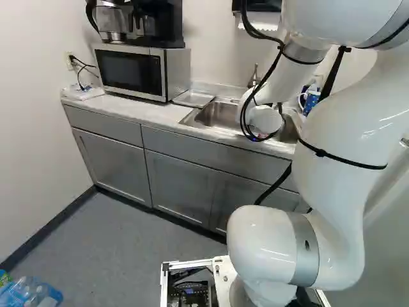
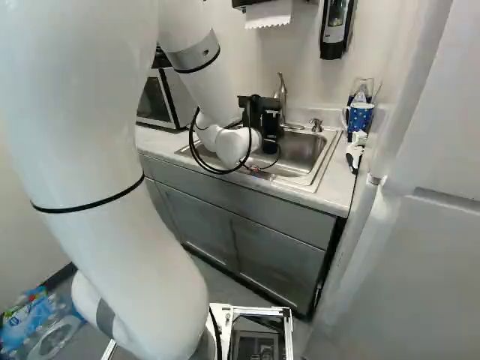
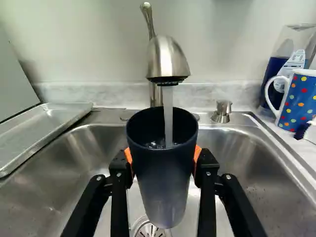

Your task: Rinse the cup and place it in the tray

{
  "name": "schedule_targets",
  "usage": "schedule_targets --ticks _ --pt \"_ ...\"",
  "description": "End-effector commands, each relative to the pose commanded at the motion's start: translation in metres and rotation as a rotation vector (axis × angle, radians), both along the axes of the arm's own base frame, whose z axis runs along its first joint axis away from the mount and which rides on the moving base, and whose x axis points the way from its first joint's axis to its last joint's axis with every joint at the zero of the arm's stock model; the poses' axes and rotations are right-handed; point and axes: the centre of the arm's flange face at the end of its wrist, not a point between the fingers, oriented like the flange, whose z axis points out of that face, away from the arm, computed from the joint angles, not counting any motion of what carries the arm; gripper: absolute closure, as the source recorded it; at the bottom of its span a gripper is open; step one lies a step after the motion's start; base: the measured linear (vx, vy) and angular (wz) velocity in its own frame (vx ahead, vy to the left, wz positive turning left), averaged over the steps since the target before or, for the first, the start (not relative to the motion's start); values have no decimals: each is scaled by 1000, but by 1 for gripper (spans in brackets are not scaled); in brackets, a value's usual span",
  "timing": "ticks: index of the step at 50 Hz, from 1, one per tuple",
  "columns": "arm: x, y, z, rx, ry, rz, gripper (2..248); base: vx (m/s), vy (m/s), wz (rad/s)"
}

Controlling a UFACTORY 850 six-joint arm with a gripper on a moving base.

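In the black gripper (image 2: 264, 124), pinched between both orange pads (image 3: 198, 154): the dark blue cup (image 3: 164, 173), mouth up over the steel sink (image 3: 247, 173), with water running in. At ten o'clock from the gripper, the metal tray (image 3: 49, 123); at twelve, the faucet (image 3: 168, 57); at two, a labelled bottle (image 3: 295, 61), print too small to tell, and a polka-dot mug (image 3: 302, 98); at one, a soap pump (image 3: 223, 111).

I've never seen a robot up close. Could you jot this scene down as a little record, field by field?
Held item: dark cup, mouth up
Tool: black, orange-padded, closed on the cup from two sides
Faucet: running
Water: falling into the cup
Location: over the sink
Tray: beside the sink, cup not in it
Nearby: blue dotted mug
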Motion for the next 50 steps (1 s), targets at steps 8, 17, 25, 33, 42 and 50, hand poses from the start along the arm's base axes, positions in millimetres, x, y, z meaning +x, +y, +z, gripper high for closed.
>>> schedule_targets --ticks 8,17,25,33,42,50 --pt "0 0 0 0 0 0 125 0 0 0" --pt "0 0 0 0 0 0 125 0 0 0" --pt "0 0 0 0 0 0 125 0 0 0" --pt "0 0 0 0 0 0 125 0 0 0" --pt "0 0 0 0 0 0 125 0 0 0" --pt "0 0 0 0 0 0 125 0 0 0"
